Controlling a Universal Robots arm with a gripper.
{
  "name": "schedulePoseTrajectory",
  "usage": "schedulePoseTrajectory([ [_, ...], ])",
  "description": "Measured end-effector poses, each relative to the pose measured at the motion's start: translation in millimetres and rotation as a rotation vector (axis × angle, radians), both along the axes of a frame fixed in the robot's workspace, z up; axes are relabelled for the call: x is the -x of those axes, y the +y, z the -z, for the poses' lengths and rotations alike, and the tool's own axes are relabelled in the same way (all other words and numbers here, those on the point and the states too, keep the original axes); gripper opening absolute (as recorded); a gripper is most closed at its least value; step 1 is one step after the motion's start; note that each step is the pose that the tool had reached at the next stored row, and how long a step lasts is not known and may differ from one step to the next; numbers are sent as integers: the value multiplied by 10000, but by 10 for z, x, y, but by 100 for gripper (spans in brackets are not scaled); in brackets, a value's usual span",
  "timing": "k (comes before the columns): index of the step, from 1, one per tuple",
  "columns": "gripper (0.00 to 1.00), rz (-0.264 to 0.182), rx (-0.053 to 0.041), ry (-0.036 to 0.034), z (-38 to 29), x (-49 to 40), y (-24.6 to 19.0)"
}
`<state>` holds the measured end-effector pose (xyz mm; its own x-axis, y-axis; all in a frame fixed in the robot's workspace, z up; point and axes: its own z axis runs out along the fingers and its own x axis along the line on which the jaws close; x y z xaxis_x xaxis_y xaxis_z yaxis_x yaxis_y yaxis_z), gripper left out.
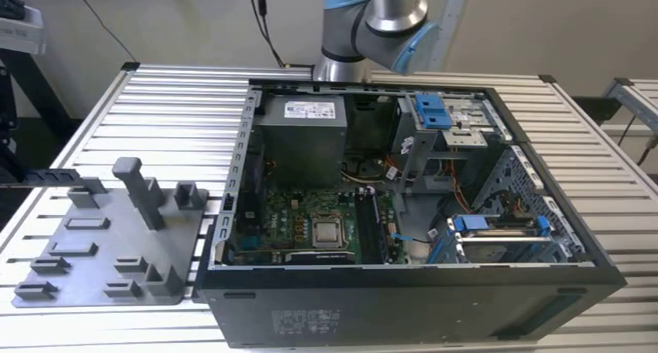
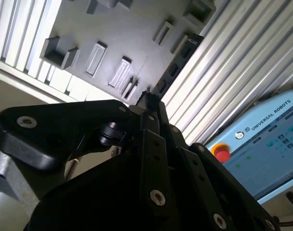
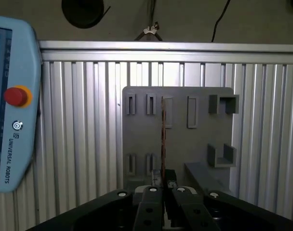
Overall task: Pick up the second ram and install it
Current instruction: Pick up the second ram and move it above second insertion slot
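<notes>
Tray (image 1: 103, 249) on slatted table (image 1: 169, 114), computer case (image 1: 411, 310) to the exterior view's right

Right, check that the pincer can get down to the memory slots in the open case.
Probably yes. The case lies open side up and nothing covers the memory slots. The pincer, apparently clamped on the second ram, looks down on the gray tray beside the case, with nothing standing between.

Even light is cast from above in the exterior view. The bench (image 1: 154, 99) is washed pale by glare, while the inside of the computer case (image 1: 411, 314) is shadowed. In both wrist views the hand (image 3: 162, 186) and the second ram (image 3: 162, 134) clamped in it are left dark.
</notes>
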<state>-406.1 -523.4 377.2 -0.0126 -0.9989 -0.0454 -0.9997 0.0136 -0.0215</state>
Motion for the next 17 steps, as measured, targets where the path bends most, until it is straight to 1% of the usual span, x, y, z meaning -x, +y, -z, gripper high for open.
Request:
schedulePoseTrajectory([
  [2,14,-1,10,2,-37,-1,0],
  [6,14,-1,10,0,-170,0,0],
  [8,14,-1,11,0,-217,0,0],
  [13,14,-1,14,2,-224,-5,1],
  [17,14,0,13,0,-222,-55,0],
])
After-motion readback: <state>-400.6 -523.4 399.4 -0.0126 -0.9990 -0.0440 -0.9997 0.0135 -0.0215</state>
